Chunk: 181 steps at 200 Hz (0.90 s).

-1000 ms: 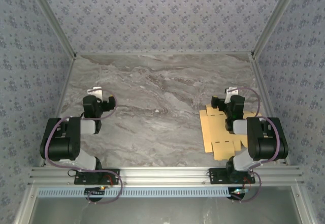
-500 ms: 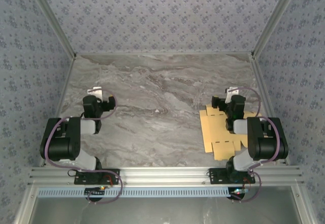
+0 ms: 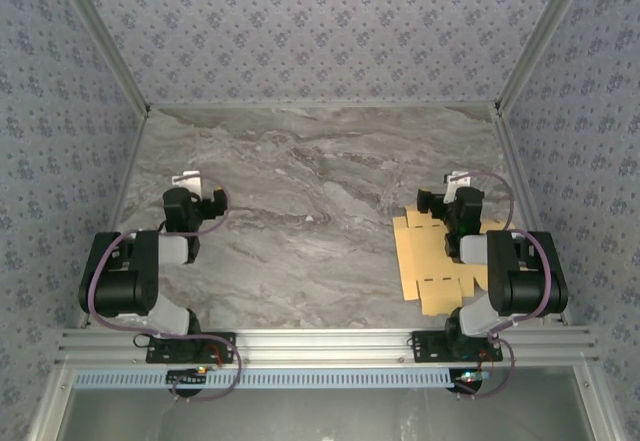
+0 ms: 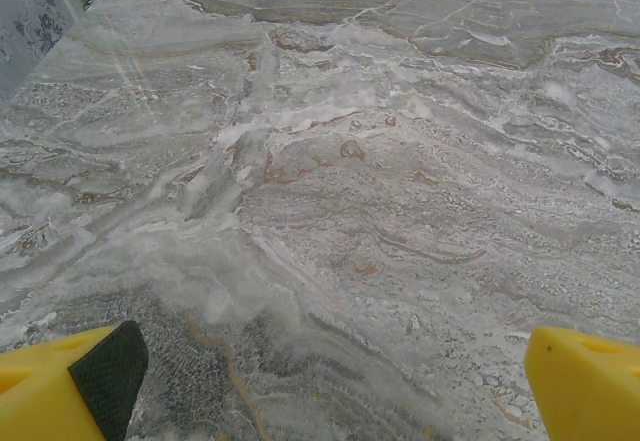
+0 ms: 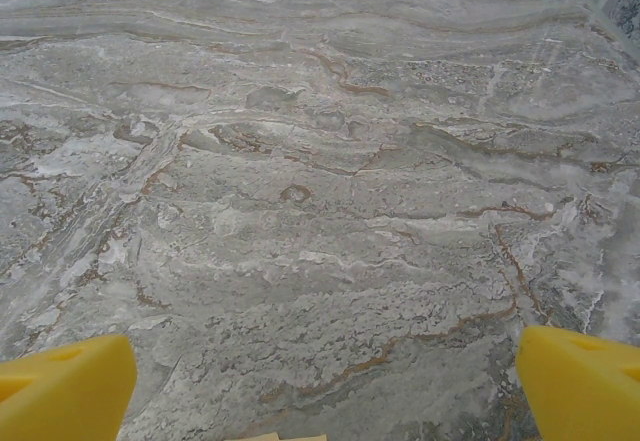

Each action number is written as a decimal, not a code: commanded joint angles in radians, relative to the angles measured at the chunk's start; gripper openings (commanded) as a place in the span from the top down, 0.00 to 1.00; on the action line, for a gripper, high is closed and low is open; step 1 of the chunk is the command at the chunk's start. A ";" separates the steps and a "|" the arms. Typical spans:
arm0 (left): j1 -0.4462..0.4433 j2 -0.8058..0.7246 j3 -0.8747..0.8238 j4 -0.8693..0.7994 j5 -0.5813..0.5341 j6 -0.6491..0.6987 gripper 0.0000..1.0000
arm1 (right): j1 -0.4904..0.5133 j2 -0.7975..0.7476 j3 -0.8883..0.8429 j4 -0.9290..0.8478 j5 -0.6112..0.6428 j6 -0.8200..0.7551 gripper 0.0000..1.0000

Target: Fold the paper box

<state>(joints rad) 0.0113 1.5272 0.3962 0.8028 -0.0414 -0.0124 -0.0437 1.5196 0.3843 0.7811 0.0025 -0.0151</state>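
The paper box (image 3: pixel 428 261) is a flat tan die-cut sheet with tabs and notches, lying on the marble table at the near right, partly under the folded right arm. A thin tan sliver of the sheet's edge (image 5: pixel 290 437) shows at the bottom of the right wrist view. My right gripper (image 3: pixel 457 183) hovers over the sheet's far edge, open, with its yellow fingers (image 5: pixel 65 389) wide apart and nothing between them. My left gripper (image 3: pixel 190 183) is at the far left, well away from the sheet. It is open too, its yellow fingers (image 4: pixel 585 381) spread over bare marble.
Grey marble tabletop (image 3: pixel 320 201) is walled on three sides by patterned panels with metal corner posts (image 3: pixel 520 61). The arm bases sit on an aluminium rail (image 3: pixel 320 343) along the near edge. Bare table stretches between and beyond the two arms.
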 commanded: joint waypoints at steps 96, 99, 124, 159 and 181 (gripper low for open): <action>0.002 0.006 0.025 -0.007 0.002 -0.008 0.01 | -0.008 -0.001 0.017 -0.002 -0.018 0.000 0.00; 0.002 0.005 0.025 -0.007 0.002 -0.006 0.01 | -0.006 -0.001 0.016 -0.002 -0.014 -0.002 0.00; 0.003 0.005 0.024 -0.005 0.003 -0.008 0.01 | 0.002 -0.001 0.017 -0.003 -0.004 -0.006 0.00; 0.004 0.006 0.022 -0.004 0.004 -0.008 0.01 | -0.005 -0.004 0.014 0.005 -0.011 -0.001 0.00; 0.004 0.005 0.023 -0.003 0.004 -0.009 0.01 | -0.005 -0.126 0.097 -0.245 -0.035 -0.007 0.00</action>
<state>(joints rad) 0.0113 1.5272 0.3981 0.7864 -0.0414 -0.0124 -0.0479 1.5085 0.3985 0.7399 -0.0082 -0.0151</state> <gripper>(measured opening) 0.993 0.999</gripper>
